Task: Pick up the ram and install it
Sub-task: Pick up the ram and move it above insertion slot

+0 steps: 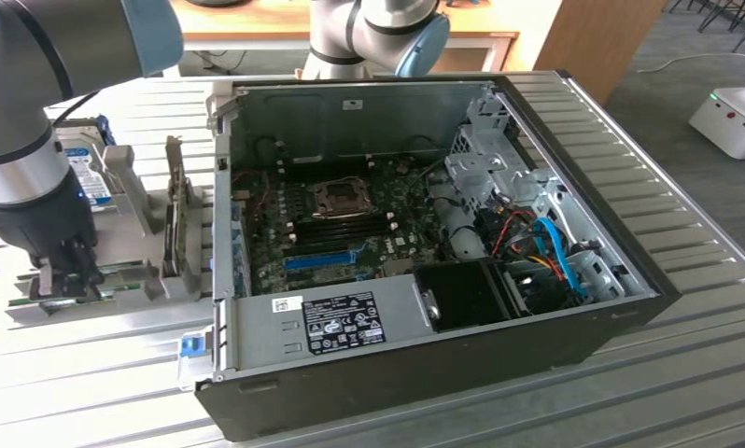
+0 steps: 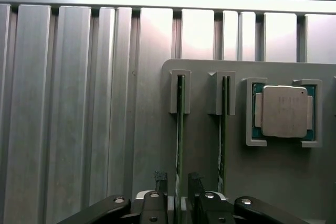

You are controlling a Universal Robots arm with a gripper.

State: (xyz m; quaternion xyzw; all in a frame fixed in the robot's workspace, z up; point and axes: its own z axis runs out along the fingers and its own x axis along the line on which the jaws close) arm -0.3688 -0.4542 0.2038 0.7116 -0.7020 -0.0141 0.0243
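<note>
The ram is a thin green stick standing on edge in a slot of the grey holder plate. My gripper is open, one fingertip on each side of the stick's near end with small gaps showing. In the exterior view the gripper is lowered onto that holder at the exterior view's left, beside the open computer case. The motherboard's dark memory slots lie inside the case.
A second green stick stands in the neighbouring slot, and a silver processor sits in a pocket beyond it. A hard drive with a blue label and an upright card stand on the holder. The ribbed metal table surrounds everything.
</note>
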